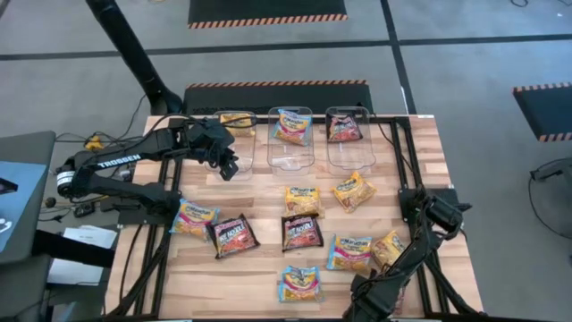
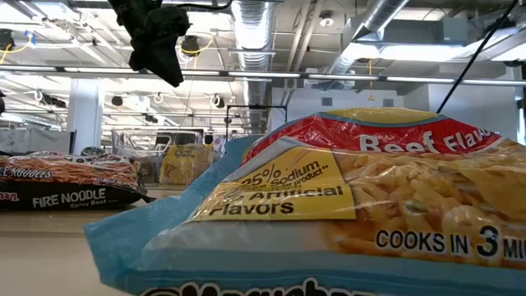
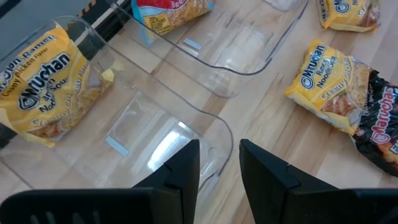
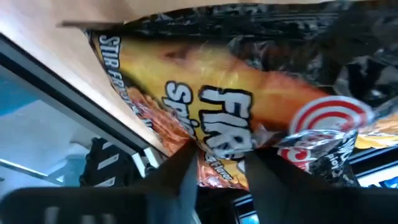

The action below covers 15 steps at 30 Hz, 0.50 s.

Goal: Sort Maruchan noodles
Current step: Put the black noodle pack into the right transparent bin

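Several Maruchan packets lie flat on the wooden table: yellow ones, light-blue ones and black-red ones. My left gripper hangs open over the near end of the left clear bin, with nothing between its fingers. It also shows high up in the low view. My right gripper is low at the table's near right and closing on an orange-and-black "Fire" packet. My right gripper has not yet pinched the crinkled part of the orange-and-black packet's wrapper between its two fingers. It comes at the packet steeply from above. The rest of the packet lies on the table beside the wooden edge.
Three clear bins stand in a row at the far edge. The left holds a yellow packet, the middle a light-blue one, the right a black-red one. A blue "Beef" packet fills the low view's foreground.
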Tool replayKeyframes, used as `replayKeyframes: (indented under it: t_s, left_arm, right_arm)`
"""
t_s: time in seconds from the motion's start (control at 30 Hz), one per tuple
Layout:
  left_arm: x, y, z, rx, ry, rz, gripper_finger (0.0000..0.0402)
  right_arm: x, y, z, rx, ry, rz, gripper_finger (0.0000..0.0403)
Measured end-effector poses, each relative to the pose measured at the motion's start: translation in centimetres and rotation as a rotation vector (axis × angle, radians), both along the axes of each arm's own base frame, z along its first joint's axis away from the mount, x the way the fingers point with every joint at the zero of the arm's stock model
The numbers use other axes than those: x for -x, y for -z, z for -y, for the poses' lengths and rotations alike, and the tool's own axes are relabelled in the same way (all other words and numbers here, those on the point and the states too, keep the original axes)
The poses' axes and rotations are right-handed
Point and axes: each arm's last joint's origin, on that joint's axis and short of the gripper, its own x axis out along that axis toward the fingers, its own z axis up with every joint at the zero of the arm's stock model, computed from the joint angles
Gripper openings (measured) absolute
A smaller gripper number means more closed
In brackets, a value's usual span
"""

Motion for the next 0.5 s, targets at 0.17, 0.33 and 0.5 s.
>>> replayKeyframes:
  t_s: [0.17, 0.33, 0.5]
  left_arm:
    - [0.0, 0.0, 0.0, -0.006, 0.007, -0.004, 0.0100]
    - [0.0, 0.0, 0.0, -0.007, 0.007, -0.004, 0.0100]
    - [0.0, 0.0, 0.0, -0.007, 0.007, -0.004, 0.0100]
  right_arm:
    - [-0.2, -0.2, 0.2, -0.013, 0.012, -0.001, 0.0057]
    - [-0.3, -0.5, 0.1, -0.046, -0.024, 0.005, 0.0009]
    - [0.0, -1.5, 0.4, -0.043, -0.027, 0.020, 0.0005]
